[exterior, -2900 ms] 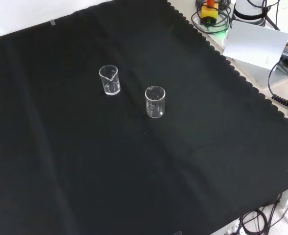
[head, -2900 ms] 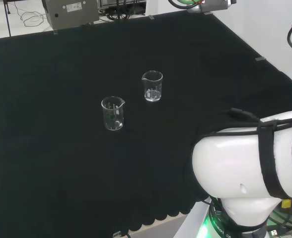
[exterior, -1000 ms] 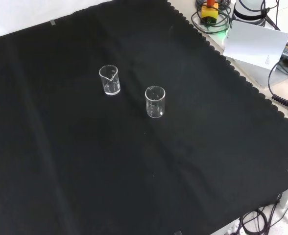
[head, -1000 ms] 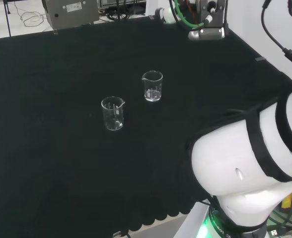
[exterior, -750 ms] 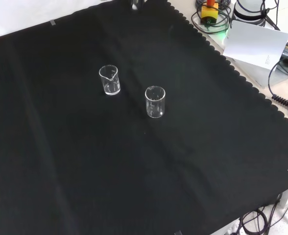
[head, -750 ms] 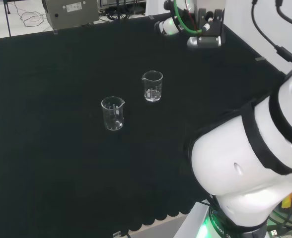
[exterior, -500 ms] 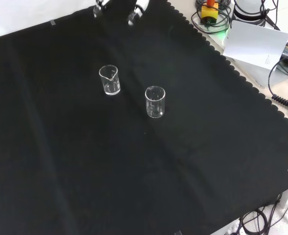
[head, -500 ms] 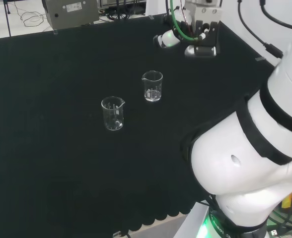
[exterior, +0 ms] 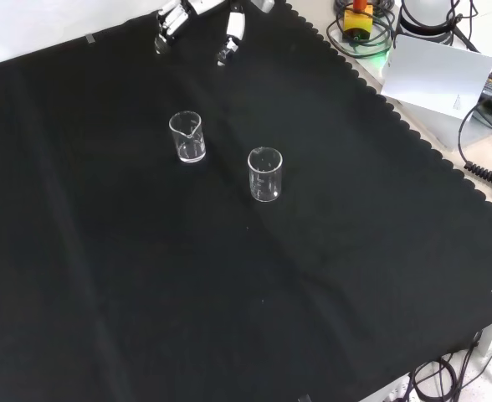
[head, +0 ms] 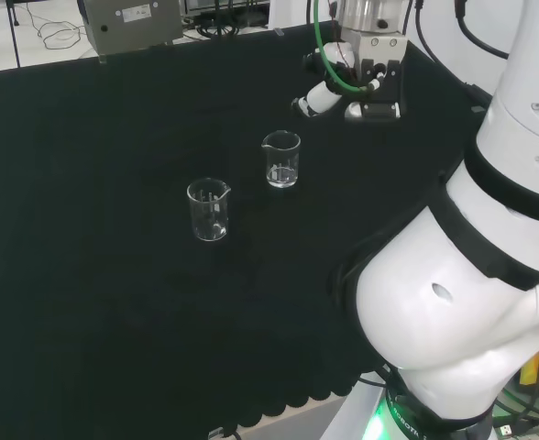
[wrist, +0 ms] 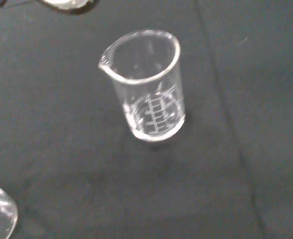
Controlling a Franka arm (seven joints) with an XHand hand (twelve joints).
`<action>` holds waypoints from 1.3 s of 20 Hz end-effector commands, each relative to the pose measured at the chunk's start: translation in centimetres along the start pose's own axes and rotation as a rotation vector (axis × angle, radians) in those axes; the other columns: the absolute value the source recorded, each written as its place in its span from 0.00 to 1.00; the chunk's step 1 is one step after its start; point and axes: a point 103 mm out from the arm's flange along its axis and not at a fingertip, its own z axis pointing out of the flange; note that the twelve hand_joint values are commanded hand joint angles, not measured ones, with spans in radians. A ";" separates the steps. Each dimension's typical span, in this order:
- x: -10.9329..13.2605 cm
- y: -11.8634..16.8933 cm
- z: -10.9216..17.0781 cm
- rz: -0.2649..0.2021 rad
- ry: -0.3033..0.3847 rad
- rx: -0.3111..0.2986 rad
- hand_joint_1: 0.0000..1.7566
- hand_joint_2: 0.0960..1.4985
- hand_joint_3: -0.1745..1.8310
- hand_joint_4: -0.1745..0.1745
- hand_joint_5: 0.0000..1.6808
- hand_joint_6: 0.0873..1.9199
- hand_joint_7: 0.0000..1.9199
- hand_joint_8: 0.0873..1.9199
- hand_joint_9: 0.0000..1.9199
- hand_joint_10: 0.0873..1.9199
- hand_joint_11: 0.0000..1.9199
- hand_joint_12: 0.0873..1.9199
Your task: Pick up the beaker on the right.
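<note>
Bare cloth (exterior: 330, 251) surrounds 2 beakers (exterior: 187, 136) (exterior: 265, 174), with a gap between them.

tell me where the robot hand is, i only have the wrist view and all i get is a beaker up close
Observer: In the head view the robot hand is up and to the right of the right beaker, apart from it and not touching.
Operator: how many beakers are out there
Observer: Two. The left beaker stands apart from the right one, and both are upright.
Operator: fingers open or shut
Observer: Open. In the front view the fingers are straight and spread, holding nothing.
</note>
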 end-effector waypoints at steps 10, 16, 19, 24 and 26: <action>-1.3 7.7 6.7 -0.179 0.214 0.024 0.44 0.37 0.35 0.39 0.22 0.00 0.09 0.28 0.16 0.31 0.00 0.72; -2.1 8.4 8.2 -0.221 0.269 0.003 0.45 0.36 0.35 0.39 0.22 0.00 0.09 0.29 0.16 0.31 0.00 0.72; -2.3 8.8 8.9 -0.262 0.315 0.000 0.44 0.35 0.35 0.38 0.23 0.00 0.09 0.29 0.17 0.31 0.00 0.72; -2.3 9.7 10.2 -0.321 0.357 0.028 0.44 0.32 0.37 0.38 0.23 0.00 0.10 0.28 0.18 0.30 0.00 0.72; -2.3 10.1 10.6 -0.340 0.366 0.027 0.43 0.31 0.37 0.38 0.22 0.00 0.09 0.28 0.18 0.30 0.00 0.72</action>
